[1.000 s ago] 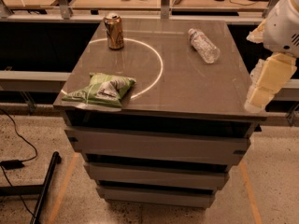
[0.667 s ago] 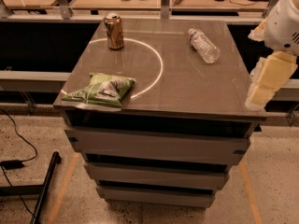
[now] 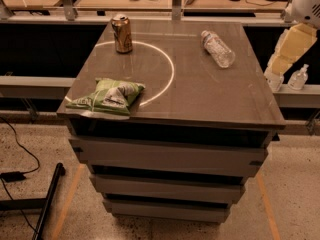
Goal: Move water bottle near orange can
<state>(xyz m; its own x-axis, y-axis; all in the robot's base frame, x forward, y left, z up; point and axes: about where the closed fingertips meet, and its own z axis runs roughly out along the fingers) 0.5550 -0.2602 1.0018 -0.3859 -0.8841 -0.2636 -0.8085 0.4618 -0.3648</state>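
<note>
1. We find the orange can (image 3: 122, 34) upright at the rear left of the tabletop (image 3: 200, 94).
2. The water bottle (image 3: 217, 48) lies on its side at the rear right, well apart from it.
3. The snack bag (image 3: 107, 96) lies at the front left.
4. We see the end effector (image 3: 274, 79) beyond the right edge.

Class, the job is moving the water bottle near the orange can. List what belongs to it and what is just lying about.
Belongs to the job:
water bottle, lying at back right
orange can, upright at back left
gripper, beyond the right edge of the table

Just lying about:
green snack bag, front left
</note>
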